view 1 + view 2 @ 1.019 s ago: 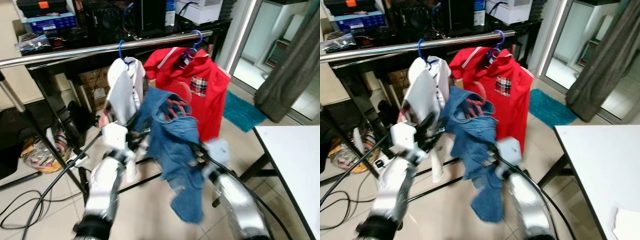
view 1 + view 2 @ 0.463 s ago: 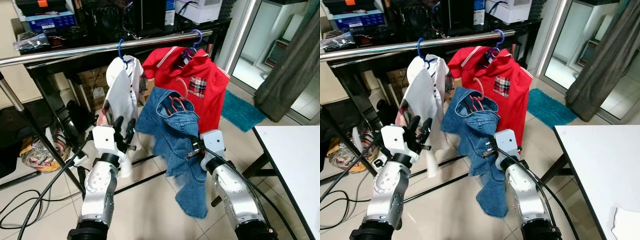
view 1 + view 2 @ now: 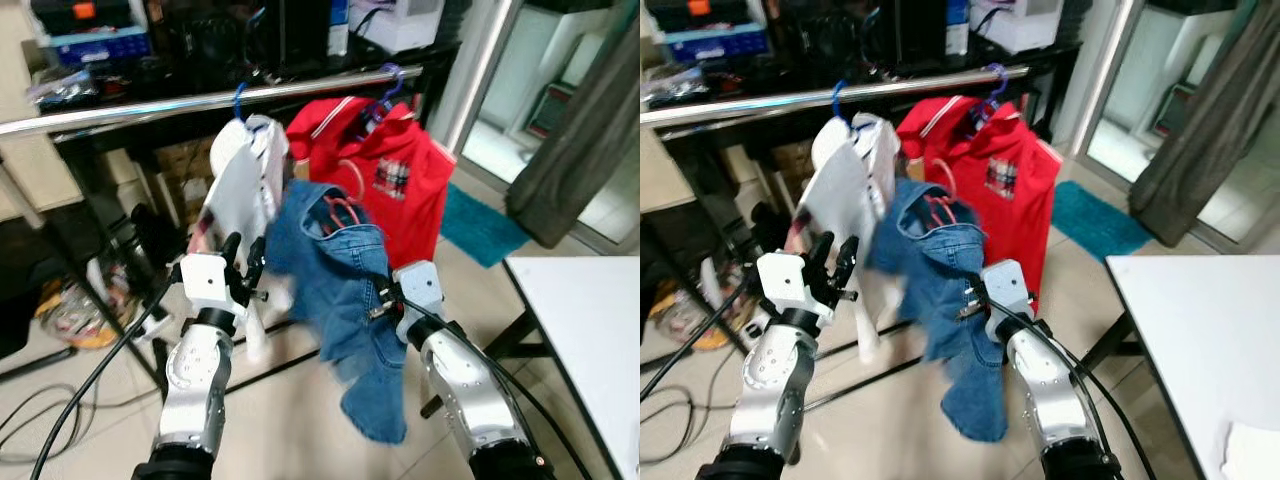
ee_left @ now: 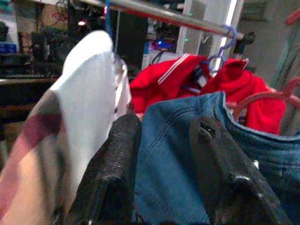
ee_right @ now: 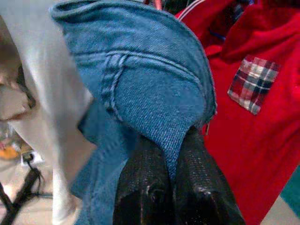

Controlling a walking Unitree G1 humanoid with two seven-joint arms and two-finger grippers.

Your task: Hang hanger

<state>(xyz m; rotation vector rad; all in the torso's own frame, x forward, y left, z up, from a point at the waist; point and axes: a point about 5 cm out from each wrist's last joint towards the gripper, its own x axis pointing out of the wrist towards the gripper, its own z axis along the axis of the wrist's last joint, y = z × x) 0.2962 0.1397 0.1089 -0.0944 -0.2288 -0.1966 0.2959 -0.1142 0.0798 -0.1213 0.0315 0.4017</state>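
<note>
- Metal rail (image 3: 150,108): runs across the upper scene from the robot's left toward the middle, in front of a dark table (image 3: 300,60) loaded with boxes and gear.
- White shirt (image 3: 240,185): hangs from the rail on a blue hanger hook (image 3: 240,97), at the left of the three garments. Its lower part carries a reddish plaid patch.
- Left gripper (image 3: 242,265): raised beside the white shirt's lower edge, fingers pointing forward. In the left wrist view the two black fingers (image 4: 112,173) stand spread apart with nothing between them; white shirt and denim lie beyond them.
- Denim garment (image 3: 345,290): in mid-air between the two grippers, below the rail and not on it. It overlaps the front of the white shirt and the red shirt. A pink-red hanger (image 3: 345,205) sits in its collar, hook pointing up, not reaching the rail.
- Right gripper (image 3: 383,298): pressed into the denim's right side at mid-height. In the right wrist view the fingers (image 5: 145,187) are closed tight on a fold of the denim (image 5: 154,84), carrying garment and hanger.
- Red shirt (image 3: 395,180): hangs from the rail's right end on a blue-purple hook (image 3: 385,85), with a plaid chest pocket (image 3: 393,177). It is behind the denim.
- Far right: teal mat (image 3: 480,225) on the tiled floor, grey curtain (image 3: 580,130), corner of a white table (image 3: 590,320).
</note>
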